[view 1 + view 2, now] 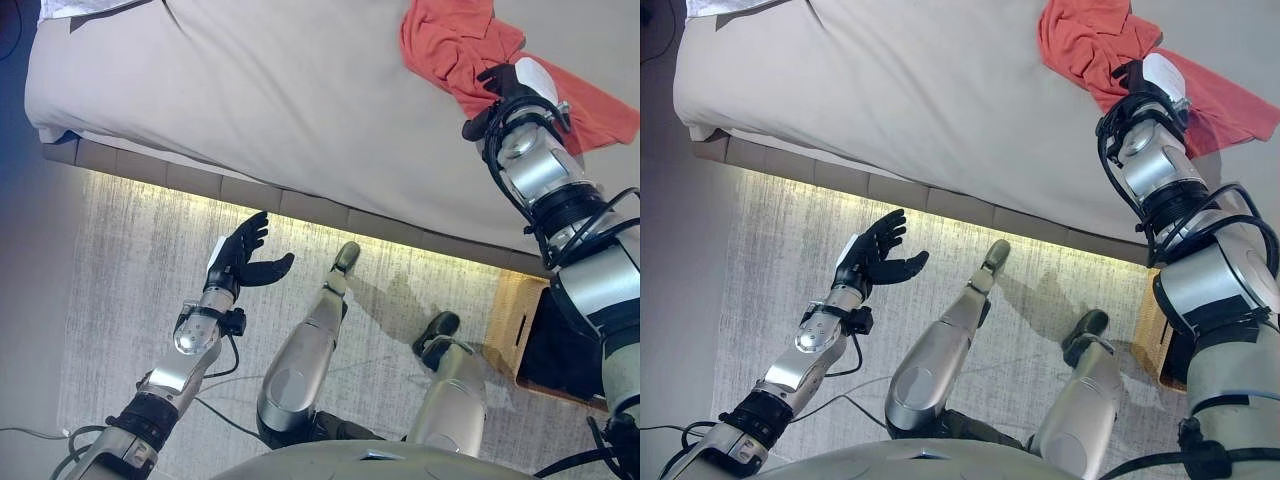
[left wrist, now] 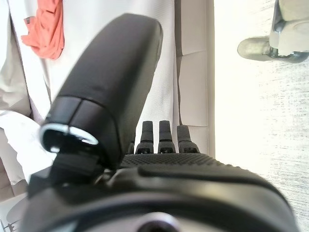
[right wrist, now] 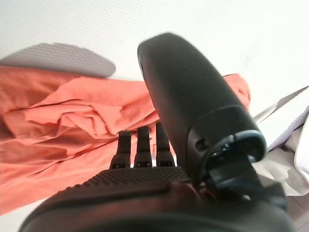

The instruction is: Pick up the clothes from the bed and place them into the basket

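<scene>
An orange garment (image 1: 448,42) lies crumpled on the beige bed (image 1: 250,100) at the far right; it also shows in the right wrist view (image 3: 72,121). My right hand (image 1: 508,84) is over the garment's near part, open, with its fingers (image 3: 139,145) reaching onto the cloth and its thumb standing free. My left hand (image 1: 243,257) is open and empty, held above the rug in front of the bed. A wicker basket (image 1: 516,322) stands on the floor at the lower right, partly hidden behind my right arm.
A white cloth (image 1: 92,8) lies at the bed's far left corner. The bed's lit front edge (image 1: 250,195) runs across the view. A pale rug (image 1: 130,280) covers the floor between the bed and me.
</scene>
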Robot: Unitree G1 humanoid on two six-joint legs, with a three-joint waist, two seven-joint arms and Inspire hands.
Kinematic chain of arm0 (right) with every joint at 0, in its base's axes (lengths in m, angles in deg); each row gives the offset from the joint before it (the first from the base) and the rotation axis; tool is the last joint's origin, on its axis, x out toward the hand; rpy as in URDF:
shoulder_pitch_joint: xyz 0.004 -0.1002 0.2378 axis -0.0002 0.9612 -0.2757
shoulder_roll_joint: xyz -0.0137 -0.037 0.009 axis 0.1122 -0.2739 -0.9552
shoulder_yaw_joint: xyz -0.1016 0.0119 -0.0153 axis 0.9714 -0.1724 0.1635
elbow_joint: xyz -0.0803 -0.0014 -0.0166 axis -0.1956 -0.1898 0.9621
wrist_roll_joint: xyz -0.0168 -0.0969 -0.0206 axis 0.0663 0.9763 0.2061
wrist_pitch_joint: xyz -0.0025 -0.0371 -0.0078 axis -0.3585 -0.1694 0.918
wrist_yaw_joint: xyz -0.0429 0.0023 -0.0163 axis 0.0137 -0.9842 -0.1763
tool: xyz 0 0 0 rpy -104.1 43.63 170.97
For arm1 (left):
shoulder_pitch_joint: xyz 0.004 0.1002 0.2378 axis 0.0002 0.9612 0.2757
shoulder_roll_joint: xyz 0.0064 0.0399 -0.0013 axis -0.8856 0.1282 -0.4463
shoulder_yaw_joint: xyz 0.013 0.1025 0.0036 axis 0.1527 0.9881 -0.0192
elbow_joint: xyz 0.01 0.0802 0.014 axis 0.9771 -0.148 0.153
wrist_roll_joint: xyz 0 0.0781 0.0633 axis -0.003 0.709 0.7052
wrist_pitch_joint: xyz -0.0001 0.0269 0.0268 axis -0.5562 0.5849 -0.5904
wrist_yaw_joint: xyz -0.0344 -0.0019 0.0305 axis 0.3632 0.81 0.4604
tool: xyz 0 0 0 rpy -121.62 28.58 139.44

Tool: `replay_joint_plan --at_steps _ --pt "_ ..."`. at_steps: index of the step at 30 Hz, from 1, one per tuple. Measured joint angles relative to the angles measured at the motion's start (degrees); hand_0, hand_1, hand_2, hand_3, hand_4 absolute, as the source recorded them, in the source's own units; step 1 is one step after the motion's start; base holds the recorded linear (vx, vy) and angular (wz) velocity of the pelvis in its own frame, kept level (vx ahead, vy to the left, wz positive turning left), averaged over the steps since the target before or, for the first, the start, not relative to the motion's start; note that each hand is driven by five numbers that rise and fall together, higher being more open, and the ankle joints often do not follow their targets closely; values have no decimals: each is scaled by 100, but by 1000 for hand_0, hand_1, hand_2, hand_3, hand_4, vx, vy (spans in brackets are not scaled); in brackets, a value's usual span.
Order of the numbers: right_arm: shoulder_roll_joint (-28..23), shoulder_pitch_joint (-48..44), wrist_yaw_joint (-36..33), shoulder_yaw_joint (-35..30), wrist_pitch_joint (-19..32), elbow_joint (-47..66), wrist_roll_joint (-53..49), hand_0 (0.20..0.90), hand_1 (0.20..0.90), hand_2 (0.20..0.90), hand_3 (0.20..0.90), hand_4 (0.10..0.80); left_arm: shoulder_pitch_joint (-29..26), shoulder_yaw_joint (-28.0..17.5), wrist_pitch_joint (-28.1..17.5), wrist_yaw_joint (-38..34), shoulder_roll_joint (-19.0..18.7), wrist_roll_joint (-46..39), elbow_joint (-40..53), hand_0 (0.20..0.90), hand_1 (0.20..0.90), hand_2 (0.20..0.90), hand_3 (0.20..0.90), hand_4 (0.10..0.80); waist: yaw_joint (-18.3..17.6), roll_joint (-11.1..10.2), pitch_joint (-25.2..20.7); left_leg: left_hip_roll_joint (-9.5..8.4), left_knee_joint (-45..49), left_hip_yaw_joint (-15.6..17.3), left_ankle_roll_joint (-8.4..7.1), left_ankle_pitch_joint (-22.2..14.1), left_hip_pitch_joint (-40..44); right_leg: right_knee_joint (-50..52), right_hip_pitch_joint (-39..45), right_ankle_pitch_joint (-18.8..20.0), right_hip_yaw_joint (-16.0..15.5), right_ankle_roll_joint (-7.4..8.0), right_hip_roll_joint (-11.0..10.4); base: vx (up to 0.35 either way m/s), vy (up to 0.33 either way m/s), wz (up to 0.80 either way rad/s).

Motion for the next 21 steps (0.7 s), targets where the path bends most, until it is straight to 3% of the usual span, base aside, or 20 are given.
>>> replay_joint_plan --at_steps 9,21 --pt "-136 -197 201 231 -330 -305 187 300 300 300 200 100 114 7 -19 4 -152 -3 179 900 900 900 900 800 9 1 -1 -7 119 8 -10 -23 -105 76 -97 0 28 -1 -9 0 0 0" --pt "-243 -212 189 274 -304 -367 246 300 300 300 200 100 125 0 -28 17 -171 -4 180 900 900 900 900 800 2 0 0 12 188 121 23 -52 -60 75 -73 4 123 -2 10 -10 4 -3"
